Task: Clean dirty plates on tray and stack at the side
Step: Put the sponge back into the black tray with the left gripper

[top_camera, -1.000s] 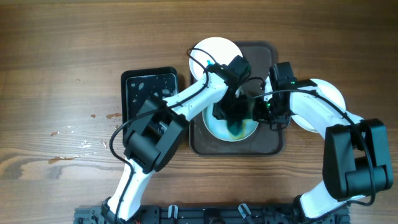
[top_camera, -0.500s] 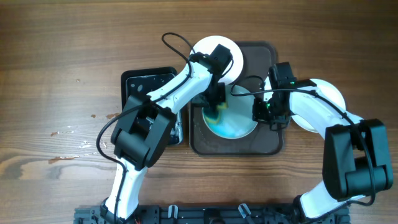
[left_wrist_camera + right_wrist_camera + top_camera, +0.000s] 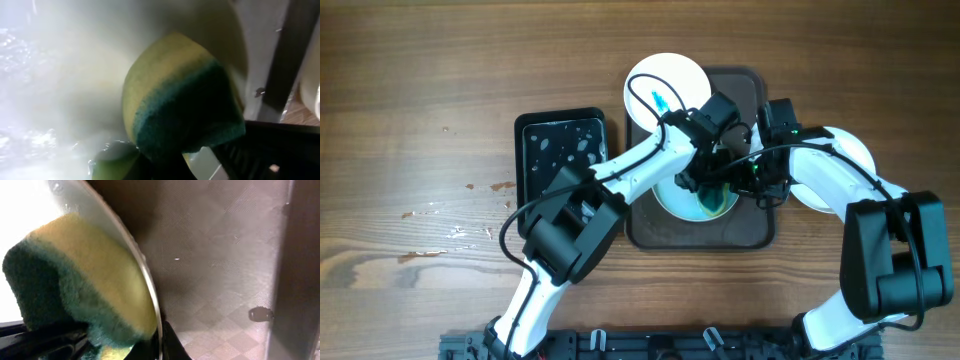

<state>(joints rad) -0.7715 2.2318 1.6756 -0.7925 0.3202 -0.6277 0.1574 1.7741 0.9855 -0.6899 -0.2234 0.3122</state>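
Our left gripper (image 3: 698, 180) clamps the sponge (image 3: 185, 95) against the smeared plate (image 3: 713, 207); our right gripper (image 3: 745, 178) pinches its rim over the tray (image 3: 752, 236)

Middle of dark brown rectangular tray (image 3: 692, 236) blocked: left arm (image 3: 638, 162), right arm (image 3: 840, 185) meet over white teal-smeared plate (image 3: 712, 206). Black rectangular basin (image 3: 560, 150) beside its left edge, second white round plate (image 3: 670, 78) on far-left corner. Tabletop (image 3: 420, 110) left side bare wood, passable.
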